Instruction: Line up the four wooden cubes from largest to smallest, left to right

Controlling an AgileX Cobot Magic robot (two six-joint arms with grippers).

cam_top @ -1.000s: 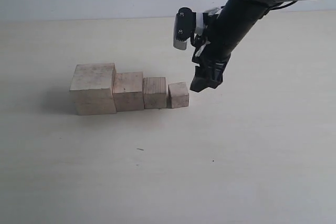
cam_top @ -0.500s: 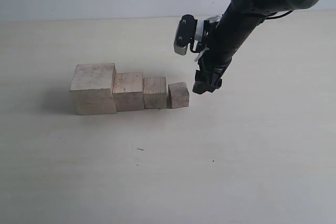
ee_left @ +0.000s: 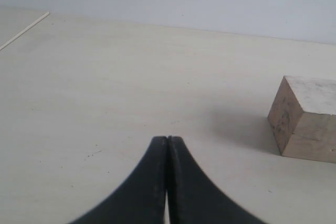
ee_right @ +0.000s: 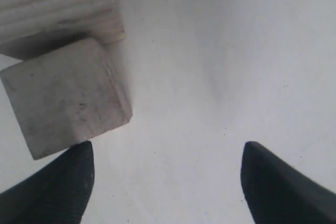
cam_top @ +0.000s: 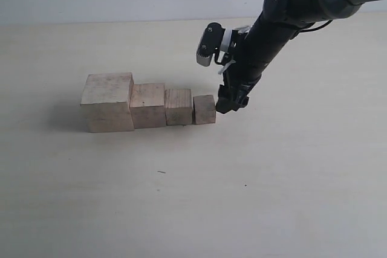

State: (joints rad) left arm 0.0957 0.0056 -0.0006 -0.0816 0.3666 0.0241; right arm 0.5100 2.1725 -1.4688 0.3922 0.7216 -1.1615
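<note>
Row of four wooden cubes (cam_top: pixel 148 106) looks ordered; my right end effector (cam_top: pixel 226 104) spread open, empty, just beside smallest cube (cam_top: pixel 204 109); next probably final nudge flush, then withdraw.

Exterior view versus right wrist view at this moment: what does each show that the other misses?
Exterior only: the full row, largest cube, second cube, third cube, smallest cube, descending left to right. Right wrist only: the right gripper with jaws open and empty, one fingertip close beside the smallest cube. Both: smallest cube, part of the third cube, the table.
</note>
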